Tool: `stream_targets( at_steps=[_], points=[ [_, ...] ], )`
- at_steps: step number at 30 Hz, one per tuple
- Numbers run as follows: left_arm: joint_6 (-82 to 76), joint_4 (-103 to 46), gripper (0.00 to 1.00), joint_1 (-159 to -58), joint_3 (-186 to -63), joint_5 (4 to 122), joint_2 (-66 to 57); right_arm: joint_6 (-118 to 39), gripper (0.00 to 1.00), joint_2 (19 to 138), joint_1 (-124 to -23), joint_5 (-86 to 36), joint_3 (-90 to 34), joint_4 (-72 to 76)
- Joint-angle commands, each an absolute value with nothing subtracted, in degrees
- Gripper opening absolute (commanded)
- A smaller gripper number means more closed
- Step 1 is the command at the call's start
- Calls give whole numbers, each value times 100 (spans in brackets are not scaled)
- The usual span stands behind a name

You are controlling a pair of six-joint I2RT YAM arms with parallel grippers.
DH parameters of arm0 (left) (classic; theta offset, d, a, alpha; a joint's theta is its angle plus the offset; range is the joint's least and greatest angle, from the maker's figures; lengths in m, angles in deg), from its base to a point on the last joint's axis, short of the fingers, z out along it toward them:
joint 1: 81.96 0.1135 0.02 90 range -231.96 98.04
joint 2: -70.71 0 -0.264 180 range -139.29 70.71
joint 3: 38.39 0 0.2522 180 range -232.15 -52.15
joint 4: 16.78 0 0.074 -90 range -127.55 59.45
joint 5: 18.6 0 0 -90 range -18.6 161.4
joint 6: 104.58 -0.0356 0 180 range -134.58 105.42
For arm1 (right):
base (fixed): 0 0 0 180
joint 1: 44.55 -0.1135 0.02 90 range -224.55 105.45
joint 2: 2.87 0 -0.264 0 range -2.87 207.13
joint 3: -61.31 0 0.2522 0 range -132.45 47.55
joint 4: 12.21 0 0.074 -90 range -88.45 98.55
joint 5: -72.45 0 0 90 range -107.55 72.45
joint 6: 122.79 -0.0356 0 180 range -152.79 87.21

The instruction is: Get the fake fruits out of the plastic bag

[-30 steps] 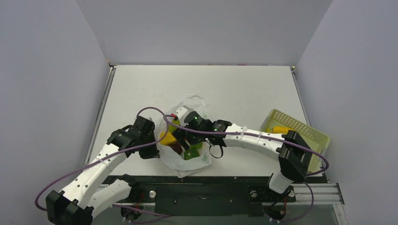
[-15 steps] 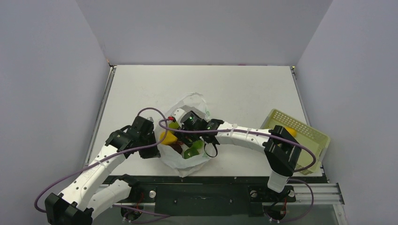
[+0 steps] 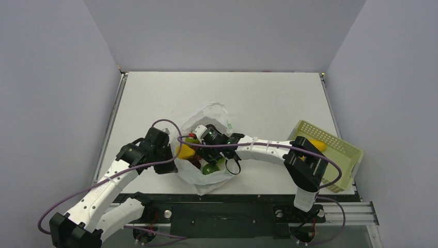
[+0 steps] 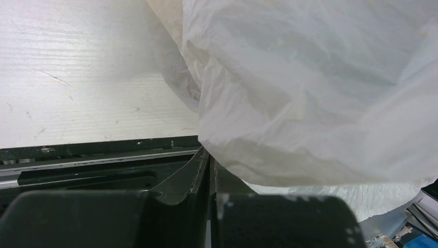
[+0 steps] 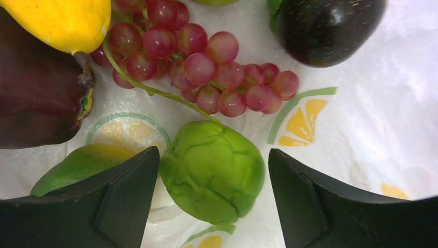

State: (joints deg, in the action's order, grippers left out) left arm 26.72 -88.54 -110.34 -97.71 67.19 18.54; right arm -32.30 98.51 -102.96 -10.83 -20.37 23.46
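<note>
The plastic bag (image 3: 213,114) lies open mid-table, with fake fruits inside. My right gripper (image 3: 203,154) reaches into it. In the right wrist view it (image 5: 213,155) is open, jaws either side of a lumpy green fruit (image 5: 212,175) without touching. Around it lie a red grape bunch (image 5: 201,67), a yellow piece (image 5: 62,20), two dark purple fruits (image 5: 325,26) (image 5: 36,98) and a smooth green fruit (image 5: 77,165). My left gripper (image 3: 166,159) is shut at the bag's left edge; the film (image 4: 310,103) drapes over its closed tips (image 4: 210,152).
A pale yellow-green perforated basket (image 3: 341,155) stands at the right edge, with a yellow banana (image 3: 316,144) in it. The right arm's elbow (image 3: 307,165) hangs just left of the basket. The table's dark front rail (image 4: 93,165) runs close below the left gripper.
My right gripper has pushed further down into the bag, and its elbow swung left away from the basket. The left arm has stayed put on the bag edge.
</note>
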Motion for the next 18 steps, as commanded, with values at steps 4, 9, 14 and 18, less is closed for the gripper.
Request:
stream_targets(
  at_steps=[4,9,14,18],
  points=[
    [2631,-8634,0,-11017,-9831,6615,2028,-3408,70,9982,-10314,-1151,-2012,2231],
    [2656,-8619,0,-11017,-9795,6593,2035,-3428,56,9777,-10337,-977,-2087,2299],
    [2654,-8582,0,-11019,-9784,6611,2024,-3568,23,9343,-10383,-1014,-2267,2445],
    [2620,-8510,0,-11017,-9755,6625,1982,-3768,6,8727,-10423,-1201,-2384,2522]
  ],
)
